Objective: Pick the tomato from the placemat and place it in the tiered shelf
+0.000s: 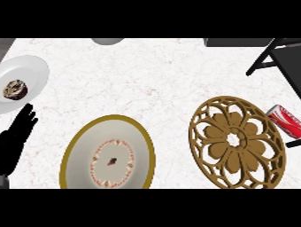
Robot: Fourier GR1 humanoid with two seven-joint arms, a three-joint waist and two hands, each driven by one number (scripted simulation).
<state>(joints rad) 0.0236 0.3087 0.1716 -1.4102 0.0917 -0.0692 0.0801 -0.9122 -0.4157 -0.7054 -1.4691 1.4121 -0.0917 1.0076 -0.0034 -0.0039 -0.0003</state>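
Head view — left hand [16,135], no tomato

2 plates [14,84]; 1 gold openwork placemat [238,142]; 1 red soda can [287,121]; 1 black tiered shelf [295,66]; 1 hand [13,142].

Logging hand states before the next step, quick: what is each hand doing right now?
Left hand: open, fingers straight and pointing up, holding nothing, at the view's left edge.
Right hand: not in view, so its state cannot be told.
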